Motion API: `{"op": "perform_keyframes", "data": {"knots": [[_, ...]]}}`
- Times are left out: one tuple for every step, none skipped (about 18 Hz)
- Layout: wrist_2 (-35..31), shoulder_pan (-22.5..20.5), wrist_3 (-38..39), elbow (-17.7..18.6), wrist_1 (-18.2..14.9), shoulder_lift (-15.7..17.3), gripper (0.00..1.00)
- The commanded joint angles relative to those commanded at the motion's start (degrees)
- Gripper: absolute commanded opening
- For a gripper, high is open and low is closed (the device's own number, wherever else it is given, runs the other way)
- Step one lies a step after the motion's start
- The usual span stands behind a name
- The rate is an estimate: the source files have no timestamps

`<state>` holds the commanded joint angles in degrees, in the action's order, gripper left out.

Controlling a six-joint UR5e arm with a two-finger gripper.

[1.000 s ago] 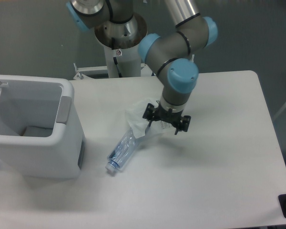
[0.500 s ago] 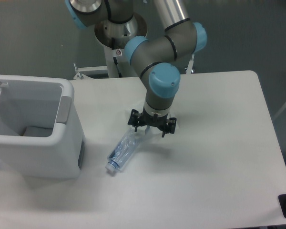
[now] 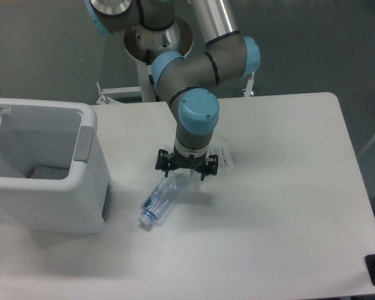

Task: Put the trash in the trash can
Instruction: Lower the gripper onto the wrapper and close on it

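since the earlier frame the arm has travelled to the left over the table (image 3: 287, 206), and the gripper (image 3: 186, 167) now hangs above the upper end of the crushed bottle (image 3: 160, 199); the wrapper (image 3: 224, 156), which before was spread under the fingers, is now mostly hidden behind the wrist, only its printed label peeks out on the right.

from the fixed camera, the bottle lies on the table with its long axis diagonal, cap end low-left, body end up-right just below the gripper. so the bottle extends down and to the left from the pincer. the two black fingers stand wide apart, nothing visible between them. whether they touch the bottle, i cannot tell.

the trash can (image 3: 87, 181) stands at the left, well apart from the gripper, near the bottle cap.
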<state>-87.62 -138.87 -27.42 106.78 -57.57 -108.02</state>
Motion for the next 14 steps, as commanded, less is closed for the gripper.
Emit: {"op": "perform_keyframes", "data": {"knots": [[-0.7, 0.17, 0.87, 0.0, 0.0, 0.09, 1.0], [-1.49, 0.35, 2.71, 0.0, 0.0, 0.09, 1.0], [-2.46, 0.44, 4.38, 0.0, 0.0, -0.17, 1.0], [-3.95, 0.53, 5.35, 0.09, 0.0, -0.61, 1.0], [-4.83, 0.96, 5.62, 0.0, 0.09, -0.79, 1.0], [-5.19, 1.4, 5.63, -0.26, 0.09, -1.14, 1.0], [-5.37, 1.41, 5.71, -0.44, 0.0, -1.32, 1.0], [-5.54, 1.41, 5.71, -0.35, 0.0, -1.41, 1.0], [-5.54, 1.41, 5.8, -0.35, 0.0, -1.49, 1.0], [-5.54, 1.41, 5.98, -0.52, 0.0, -1.41, 0.88], [-5.2, 1.41, 5.98, -0.7, 0.0, -1.32, 0.63], [-4.93, 1.41, 5.89, -0.61, -0.09, -1.15, 0.46], [-4.84, 1.41, 5.89, -0.61, -0.09, -0.97, 0.32], [-4.84, 1.41, 5.98, -0.7, -0.09, -0.97, 0.22]]}}
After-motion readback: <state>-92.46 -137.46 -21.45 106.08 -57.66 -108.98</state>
